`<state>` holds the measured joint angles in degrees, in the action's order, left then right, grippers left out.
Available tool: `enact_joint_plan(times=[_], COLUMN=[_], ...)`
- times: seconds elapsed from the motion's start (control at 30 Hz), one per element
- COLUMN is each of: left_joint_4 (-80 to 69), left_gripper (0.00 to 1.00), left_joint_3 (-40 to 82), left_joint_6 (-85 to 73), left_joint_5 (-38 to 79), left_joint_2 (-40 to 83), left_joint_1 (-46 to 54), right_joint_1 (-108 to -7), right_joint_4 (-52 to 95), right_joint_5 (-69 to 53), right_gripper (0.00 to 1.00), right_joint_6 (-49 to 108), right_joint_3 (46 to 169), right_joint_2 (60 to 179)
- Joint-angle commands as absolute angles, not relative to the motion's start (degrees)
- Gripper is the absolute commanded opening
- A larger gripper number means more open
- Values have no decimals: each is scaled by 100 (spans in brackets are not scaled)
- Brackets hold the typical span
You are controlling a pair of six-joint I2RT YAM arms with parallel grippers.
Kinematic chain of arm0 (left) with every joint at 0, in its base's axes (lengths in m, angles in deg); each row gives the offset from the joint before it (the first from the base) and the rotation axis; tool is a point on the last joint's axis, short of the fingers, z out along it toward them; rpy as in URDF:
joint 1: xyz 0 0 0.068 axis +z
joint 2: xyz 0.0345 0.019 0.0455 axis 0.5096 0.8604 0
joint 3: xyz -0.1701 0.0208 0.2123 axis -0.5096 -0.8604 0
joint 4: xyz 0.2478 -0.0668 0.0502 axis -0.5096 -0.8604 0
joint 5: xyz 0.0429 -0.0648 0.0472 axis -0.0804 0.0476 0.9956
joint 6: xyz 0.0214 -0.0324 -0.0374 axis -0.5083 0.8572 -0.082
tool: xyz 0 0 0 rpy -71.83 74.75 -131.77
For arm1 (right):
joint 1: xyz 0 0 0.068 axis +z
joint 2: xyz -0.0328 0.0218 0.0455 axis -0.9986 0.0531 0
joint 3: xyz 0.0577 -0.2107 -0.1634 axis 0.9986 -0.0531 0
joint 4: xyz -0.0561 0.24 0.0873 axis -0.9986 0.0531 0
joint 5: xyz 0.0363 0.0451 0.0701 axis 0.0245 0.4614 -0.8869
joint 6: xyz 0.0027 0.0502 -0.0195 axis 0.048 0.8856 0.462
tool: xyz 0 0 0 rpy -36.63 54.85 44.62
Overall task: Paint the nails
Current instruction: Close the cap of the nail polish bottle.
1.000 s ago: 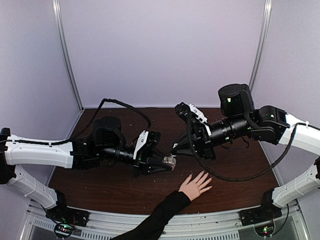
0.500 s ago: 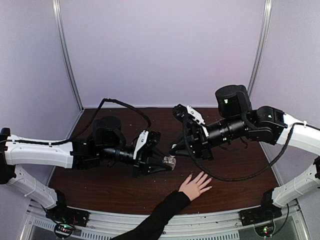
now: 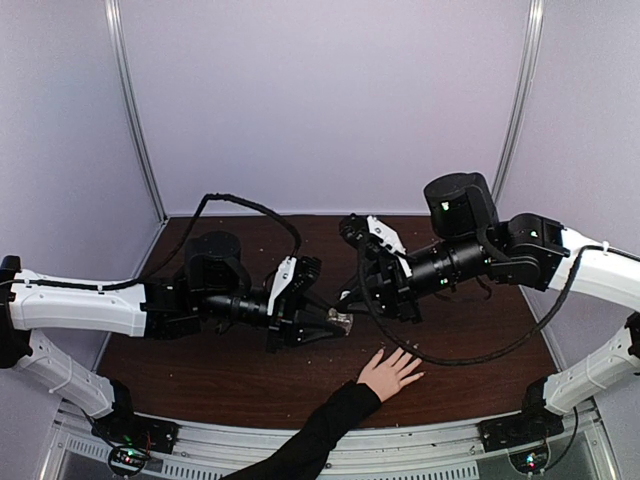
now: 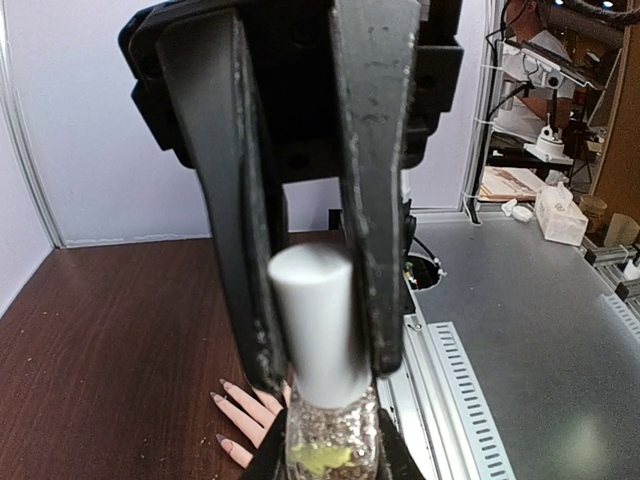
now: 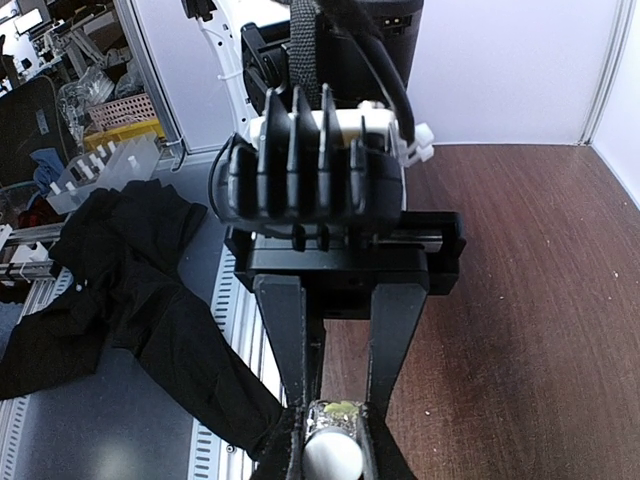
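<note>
Left hand (image 3: 337, 323) clenched on bottle (image 4: 325, 450), right hand (image 3: 349, 298) on its white cap (image 4: 312, 320); nails (image 4: 215, 398) below, apart.

Bright, even light — blurred close-up foreground

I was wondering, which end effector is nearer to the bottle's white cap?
Right: the right end effector is shut on the white cap; the left end effector grips the glass bottle, off the cap.
</note>
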<state>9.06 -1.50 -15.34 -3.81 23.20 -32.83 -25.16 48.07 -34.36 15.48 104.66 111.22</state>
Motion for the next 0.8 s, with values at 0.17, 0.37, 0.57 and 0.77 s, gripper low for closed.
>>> enact_joint_plan(times=[0.17, 0.37, 0.57, 0.77], left_joint_4=[1518, 1629, 1676, 1616], left_gripper=[0, 0, 0, 0], left_joint_3=[-90, -118, -163, -130], left_joint_6=[-1406, -1410, -1450, -1516], left_joint_5=[-219, -16, 270, 747], left_joint_2=[2181, 2092, 1993, 1938], left_joint_1=[-3308, -3305, -3302, -3309], right_joint_1=[-2447, -2447, -2447, -2449], right_joint_4=[4715, 4678, 4652, 4735], right_joint_5=[-3294, -3332, -3317, -3214], right_gripper=[0, 0, 0, 0], right_joint_6=[1591, 1706, 1867, 2038], right_joint_3=[10450, 10404, 10356, 10403], right_joint_2=[11220, 11316, 11392, 11572])
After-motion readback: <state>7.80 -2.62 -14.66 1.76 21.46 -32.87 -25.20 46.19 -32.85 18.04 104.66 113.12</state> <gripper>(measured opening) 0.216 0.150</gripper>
